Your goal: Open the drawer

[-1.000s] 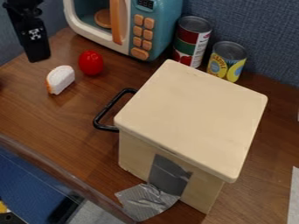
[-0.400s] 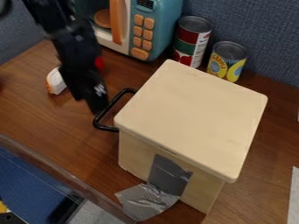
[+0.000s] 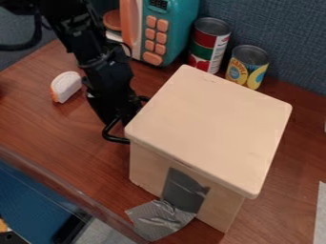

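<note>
The step in hand looked to be hooking the handle: the gripper (image 3: 121,118) hung at the black drawer handle (image 3: 115,139), on the wooden box's (image 3: 210,126) nine o'clock side, and the drawer seemed closed. The next move called for seating the jaws behind the bar, then a level pull towards ten o'clock; a shallow hook might slip or drag the whole box. The handle's near corner lay just off the jaws towards seven o'clock, the box close by at three. Whether the jaws were parted or clenched, I could not tell.
</note>
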`<action>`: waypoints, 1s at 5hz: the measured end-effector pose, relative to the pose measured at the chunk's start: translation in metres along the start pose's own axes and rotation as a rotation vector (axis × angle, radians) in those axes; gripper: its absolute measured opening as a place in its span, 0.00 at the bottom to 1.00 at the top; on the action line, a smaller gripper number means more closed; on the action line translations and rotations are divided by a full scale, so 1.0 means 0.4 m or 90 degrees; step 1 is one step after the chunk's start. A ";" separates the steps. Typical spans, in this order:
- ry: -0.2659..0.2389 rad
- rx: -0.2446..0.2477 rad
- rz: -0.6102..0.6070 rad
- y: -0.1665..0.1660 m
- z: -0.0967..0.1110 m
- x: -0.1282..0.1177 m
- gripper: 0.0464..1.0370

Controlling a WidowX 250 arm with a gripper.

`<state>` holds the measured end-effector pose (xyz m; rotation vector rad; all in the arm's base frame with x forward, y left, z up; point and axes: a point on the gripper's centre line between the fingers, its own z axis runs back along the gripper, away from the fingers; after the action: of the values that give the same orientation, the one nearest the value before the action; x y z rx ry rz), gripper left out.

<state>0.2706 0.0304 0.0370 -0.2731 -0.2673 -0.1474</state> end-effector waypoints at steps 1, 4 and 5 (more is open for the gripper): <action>-0.016 0.003 0.006 0.006 -0.009 0.008 0.96; -0.013 -0.029 0.019 0.030 -0.004 0.008 0.31; -0.011 -0.029 0.028 0.039 0.006 0.013 0.13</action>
<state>0.2777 0.0454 0.0368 -0.3262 -0.2756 -0.1071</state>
